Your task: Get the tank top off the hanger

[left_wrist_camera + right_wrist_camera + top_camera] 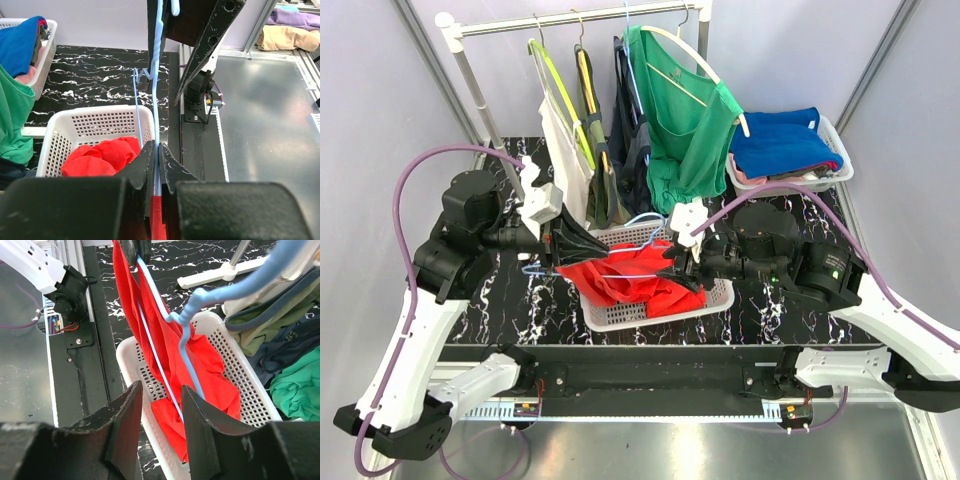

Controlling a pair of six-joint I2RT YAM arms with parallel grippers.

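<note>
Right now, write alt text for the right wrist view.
A red tank top hangs on a light-blue hanger, trailing into a white basket, seen through the open right end effector. Green clothing shows at right.

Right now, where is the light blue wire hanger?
The hanger is centre of the top view, over the white perforated basket, clamped in the left fingers.

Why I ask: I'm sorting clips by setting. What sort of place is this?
Probably a robot lab's laundry test cell: white metal clothes rail with hangered garments, white perforated plastic basket holding red cloth, black marbled tabletop.
</note>
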